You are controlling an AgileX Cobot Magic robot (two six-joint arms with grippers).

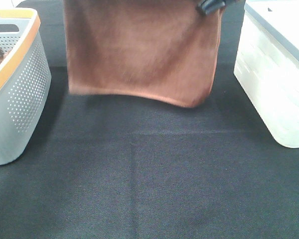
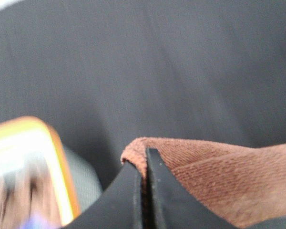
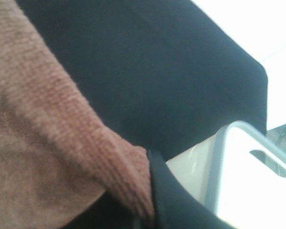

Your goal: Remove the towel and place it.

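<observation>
Towel (image 1: pixel 139 50) hangs spread above the table (image 1: pixel 149 189), between grey basket (image 1: pixel 20 99) and white bin (image 1: pixel 274 89). Left fingers (image 2: pixel 128 200) and right fingers (image 3: pixel 174 205) each clamped tight on a top corner. Watch it: pull the arms apart and a thin corner pinch could slip.

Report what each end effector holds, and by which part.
Both hold the towel: the left end effector pinches one upper corner, the right end effector the other, so it hangs spread between them.
</observation>
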